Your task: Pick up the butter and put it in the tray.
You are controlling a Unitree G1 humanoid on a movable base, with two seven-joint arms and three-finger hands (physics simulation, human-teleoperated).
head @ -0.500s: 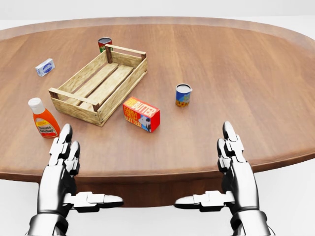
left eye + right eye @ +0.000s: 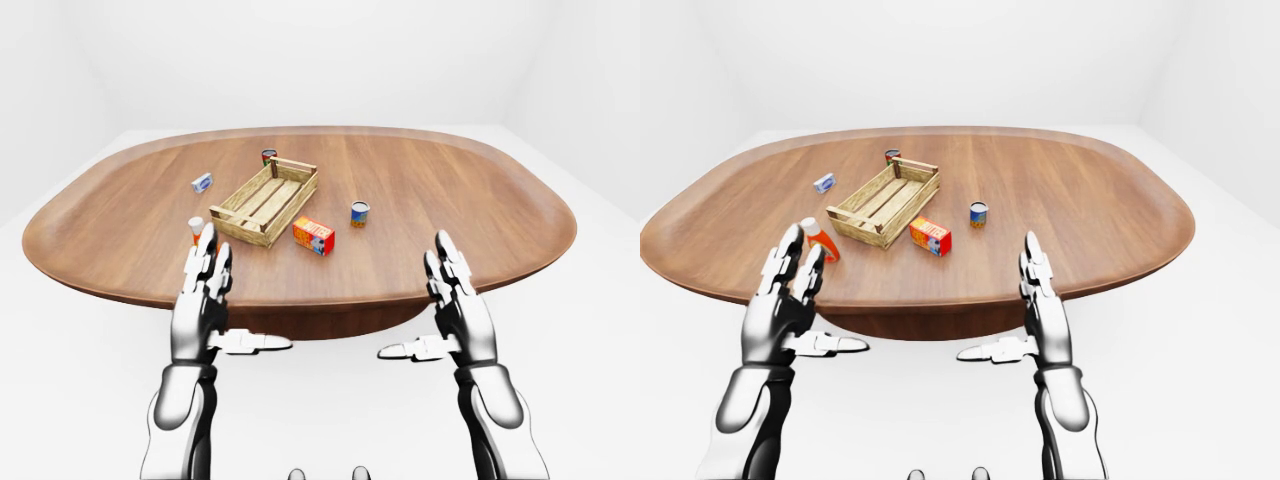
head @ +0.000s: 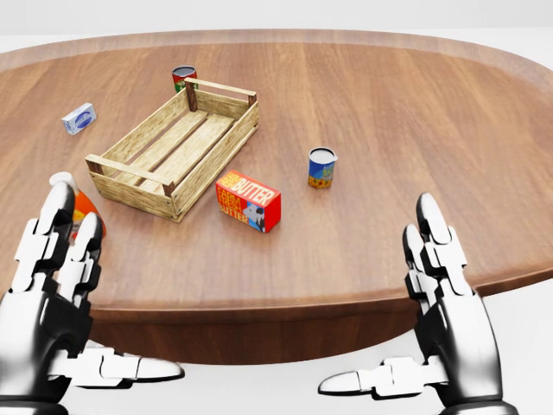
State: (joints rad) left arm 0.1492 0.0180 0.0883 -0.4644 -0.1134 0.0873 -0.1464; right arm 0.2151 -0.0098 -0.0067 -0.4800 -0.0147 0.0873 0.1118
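Both hands spread outward — left hand (image 3: pixel 52 285) now overlaps ketchup bottle (image 3: pixel 84 207).

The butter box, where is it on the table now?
In the head view the butter box lies near the middle, just right of the wooden tray's near corner and left of a small can.

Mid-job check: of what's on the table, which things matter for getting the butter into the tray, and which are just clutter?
For the job:
butter, lying beside the tray
tray, wooden, nothing in it
left hand and right hand, both open, holding nothing

Just lying about:
ketchup bottle
blue can
red-green can past the tray
small white-blue box
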